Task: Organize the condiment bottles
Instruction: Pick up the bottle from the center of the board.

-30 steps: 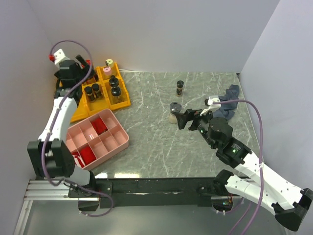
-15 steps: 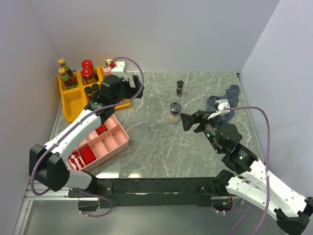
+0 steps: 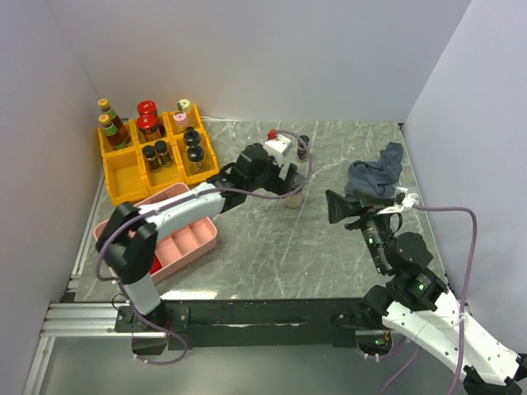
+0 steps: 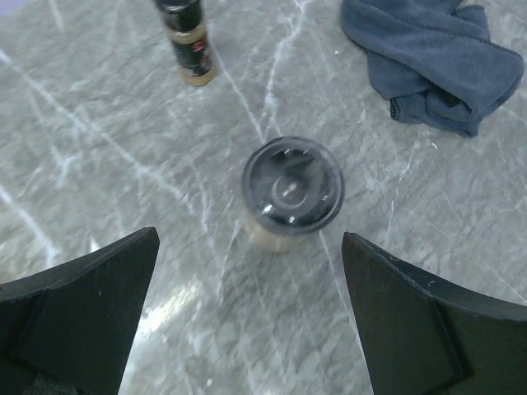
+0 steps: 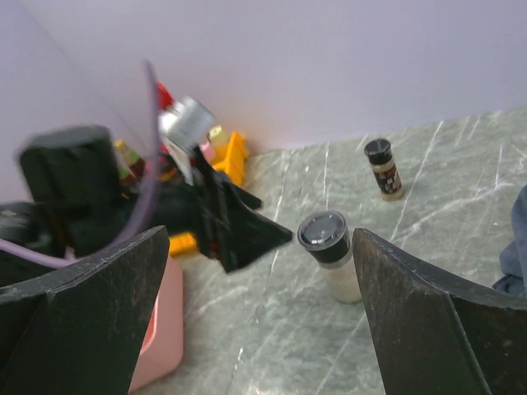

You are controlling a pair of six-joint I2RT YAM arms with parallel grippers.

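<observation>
Grey veined stone forms the worktop (image 3: 272, 247), and near its middle a pale shaker (image 4: 291, 197) with a dark round lid stands upright.

The left fingers (image 4: 90, 304) are spread wide and grasp nothing. They hang just to the left of the shaker, one to each side of it in the wrist view, and neither touches it. From the top camera the left arm hides part of the shaker.

The right fingers (image 5: 90, 313) are also released wide and empty. They are well to the right of the shaker and point toward it.

Behind the shaker, toward the back wall, a small black-capped spice jar (image 3: 304, 146) stands alone and upright. A crumpled blue-grey cloth (image 3: 375, 177) lies to the right of the shaker and a little behind it.

Far to the shaker's left, against the back corner, sit the yellow bins (image 3: 123, 179). They hold yellow-capped bottles (image 3: 107, 117), red-lidded jars (image 3: 147, 115) and several black-capped jars (image 3: 194, 148), all upright. A pink tray (image 3: 193, 239) lies to the shaker's left, nearer the arm bases, and partly under the left arm.
</observation>
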